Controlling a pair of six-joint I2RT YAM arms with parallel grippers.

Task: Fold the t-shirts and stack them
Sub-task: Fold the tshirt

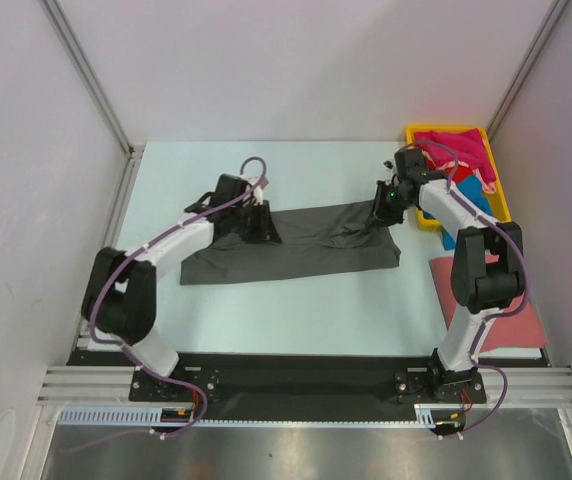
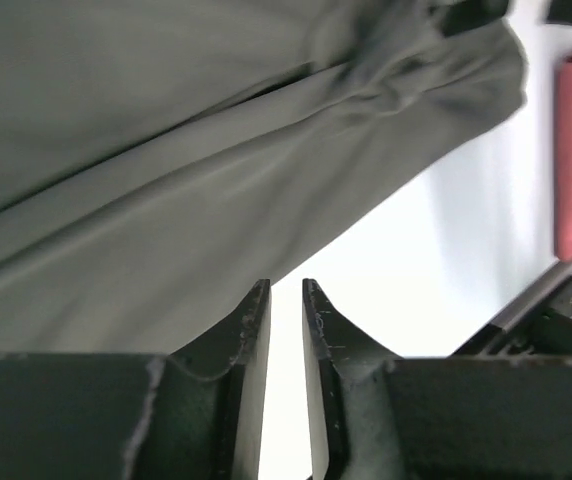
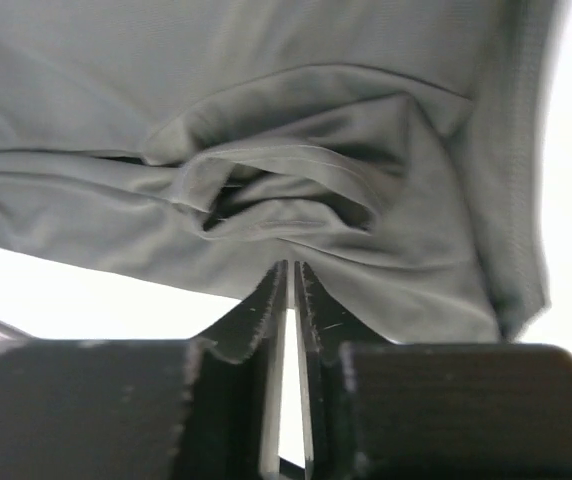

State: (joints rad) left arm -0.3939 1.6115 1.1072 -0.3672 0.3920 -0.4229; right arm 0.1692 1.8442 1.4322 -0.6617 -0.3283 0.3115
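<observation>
Where the dark grey t-shirt (image 1: 296, 245) lies: mid-table, spread as a wide band, with wrinkles gathered toward its 2 o'clock corner.
Right gripper (image 3: 288, 266): at that 2 o'clock corner. Its jaws are all but together and the tips hover above the bunched cloth, so we read it as closed on nothing.
Left gripper (image 2: 286, 288): in the air above the middle of the shirt. Its jaws stand a slim gap apart with bare table (image 1: 296, 320) showing between them. The tips do not nip the hem.
Step, as we judge it: moving the empty grippers in to take hold of the shirt.
Doing it well: we would make sure of both pinches, lift level, move both arms together and keep the edge taut so the crease lands straight.
Other shirts: a reddish t-shirt (image 1: 516, 325) lies flat at 4 o'clock. A magenta t-shirt (image 1: 463, 148) and a bright blue t-shirt (image 1: 478, 192) are heaped in the yellow tray (image 1: 413, 131) at 2 o'clock.
</observation>
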